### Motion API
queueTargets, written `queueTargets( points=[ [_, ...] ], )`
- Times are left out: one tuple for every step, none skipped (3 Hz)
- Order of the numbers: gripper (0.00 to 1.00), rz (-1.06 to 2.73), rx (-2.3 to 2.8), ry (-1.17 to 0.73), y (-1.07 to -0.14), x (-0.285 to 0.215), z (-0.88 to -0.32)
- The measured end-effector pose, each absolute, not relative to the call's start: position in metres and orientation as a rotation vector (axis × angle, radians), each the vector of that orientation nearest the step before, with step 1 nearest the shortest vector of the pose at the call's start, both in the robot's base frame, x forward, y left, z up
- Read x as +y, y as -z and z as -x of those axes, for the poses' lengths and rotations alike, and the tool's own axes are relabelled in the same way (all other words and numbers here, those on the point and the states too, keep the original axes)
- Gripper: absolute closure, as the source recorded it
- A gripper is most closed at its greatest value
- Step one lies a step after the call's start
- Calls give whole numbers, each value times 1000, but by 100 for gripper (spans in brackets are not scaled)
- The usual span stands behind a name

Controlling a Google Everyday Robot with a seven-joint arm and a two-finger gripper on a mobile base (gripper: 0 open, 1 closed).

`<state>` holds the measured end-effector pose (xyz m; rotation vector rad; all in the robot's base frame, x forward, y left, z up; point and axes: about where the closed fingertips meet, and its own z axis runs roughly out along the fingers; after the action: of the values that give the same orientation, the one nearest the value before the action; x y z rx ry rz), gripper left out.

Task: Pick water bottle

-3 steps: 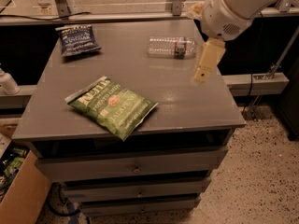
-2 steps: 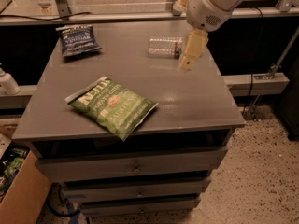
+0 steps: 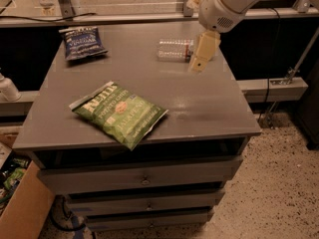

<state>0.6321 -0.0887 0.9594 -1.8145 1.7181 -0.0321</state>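
Note:
The water bottle (image 3: pixel 174 50) is small, clear and ribbed, and lies on its side near the far right of the grey cabinet top (image 3: pixel 209 108). Its right end is hidden behind my gripper. My gripper (image 3: pixel 196 66) is cream-coloured and hangs from the white arm (image 3: pixel 227 4) at the top right. It points down at the cabinet top, right at the bottle's right end. I cannot tell whether it touches the bottle.
A green chip bag (image 3: pixel 119 114) lies near the front left of the top. A dark blue chip bag (image 3: pixel 82 42) lies at the far left. An opaque white bottle-like object (image 3: pixel 7 89) stands off the left edge. A cardboard box (image 3: pixel 20 203) sits on the floor at lower left.
My gripper has moved left and further back across the cabinet top, from right of the bottle to right beside its right end. The bottle and bags have not moved.

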Motion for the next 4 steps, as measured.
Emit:
queueTargets(
  points=[
    [0,1768,1742,67,-950,-88,-666],
    [0,1731,1793,50,-930,-86,-709],
    [0,1697,1840,3,-905,-83,-745],
    [0,1646,1896,-51,-874,-80,-780]
  ],
)
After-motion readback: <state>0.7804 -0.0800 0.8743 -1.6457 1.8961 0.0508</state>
